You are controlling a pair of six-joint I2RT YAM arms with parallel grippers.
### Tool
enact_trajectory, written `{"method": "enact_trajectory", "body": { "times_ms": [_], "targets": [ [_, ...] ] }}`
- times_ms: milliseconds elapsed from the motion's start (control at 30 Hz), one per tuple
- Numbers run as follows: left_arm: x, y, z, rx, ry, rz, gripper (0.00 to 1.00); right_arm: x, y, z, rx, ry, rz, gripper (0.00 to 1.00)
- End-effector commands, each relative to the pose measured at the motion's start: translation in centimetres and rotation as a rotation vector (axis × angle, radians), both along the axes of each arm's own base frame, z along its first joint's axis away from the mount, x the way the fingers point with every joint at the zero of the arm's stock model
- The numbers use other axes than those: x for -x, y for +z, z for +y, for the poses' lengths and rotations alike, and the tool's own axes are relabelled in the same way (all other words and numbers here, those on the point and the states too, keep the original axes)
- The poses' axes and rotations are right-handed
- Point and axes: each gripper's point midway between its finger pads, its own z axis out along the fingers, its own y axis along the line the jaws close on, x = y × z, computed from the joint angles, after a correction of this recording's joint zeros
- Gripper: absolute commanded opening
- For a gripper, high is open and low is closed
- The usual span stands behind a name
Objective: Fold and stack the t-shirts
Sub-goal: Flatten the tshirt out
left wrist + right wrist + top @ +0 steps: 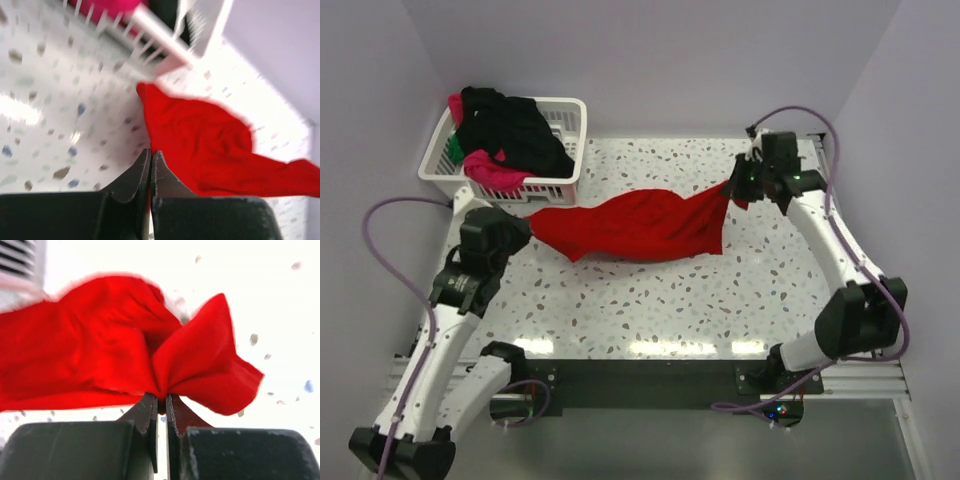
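Note:
A bright red t-shirt [640, 228] lies bunched and stretched across the middle of the speckled table. My left gripper [523, 225] is at its left end, shut, with the cloth's edge [200, 135] running into its fingertips [150, 152]. My right gripper [735, 190] is at the shirt's far right end, lifted a little. It is shut on a gathered pinch of red cloth [100, 340] at its tips [161, 399]. More t-shirts fill the basket: black [515, 130], magenta-pink [490, 170] and a bit of green [455, 150].
The white lattice basket [570, 105] stands at the table's back left corner, just beyond my left gripper, and its wall [165, 35] shows in the left wrist view. Lilac walls enclose the table on the left, back and right.

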Motion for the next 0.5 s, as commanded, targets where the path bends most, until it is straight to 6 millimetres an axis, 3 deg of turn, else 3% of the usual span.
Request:
{"method": "enact_trajectory", "body": {
  "times_ms": [0,67,100,167,233,300,333,367,400,433,467],
  "targets": [
    [2.3,7.9,3.8,-0.036,0.173,-0.134,0.00,1.9,12.1,-1.8,0.028,-0.046,-0.241,0.00],
    [3.8,11.9,4.9,-0.008,0.224,-0.239,0.00,2.5,15.1,-2.8,0.038,-0.092,-0.307,0.00],
    [4.4,12.9,5.6,-0.008,0.258,-0.266,0.00,3.2,17.4,-3.1,0.029,-0.105,-0.364,0.00],
    [5.7,14.5,6.2,0.005,0.282,-0.313,0.00,3.4,18.9,-3.4,0.021,-0.127,-0.405,0.00],
    [5.9,14.7,6.3,0.009,0.285,-0.325,0.00,2.6,19.9,-3.4,0.019,-0.134,-0.434,0.00],
    [5.1,13.0,5.6,0.007,0.254,-0.285,0.00,1.0,20.1,-3.5,0.037,-0.146,-0.441,0.00],
    [4.2,12.3,5.1,0.008,0.236,-0.271,0.00,-1.3,17.7,-3.2,0.060,-0.144,-0.378,0.00],
    [3.5,10.0,4.7,-0.014,0.215,-0.221,0.00,-2.7,16.7,-3.1,0.074,-0.141,-0.351,0.00],
    [2.9,8.8,4.3,-0.015,0.200,-0.193,0.00,-4.0,16.9,-2.9,0.078,-0.142,-0.349,0.01],
    [1.9,7.6,4.0,-0.028,0.195,-0.167,0.00,-7.0,12.5,-2.3,0.100,-0.124,-0.245,0.07],
    [1.4,5.6,4.0,-0.065,0.180,-0.121,0.00,-8.3,11.2,-2.0,0.099,-0.108,-0.211,0.19]
  ]
}}
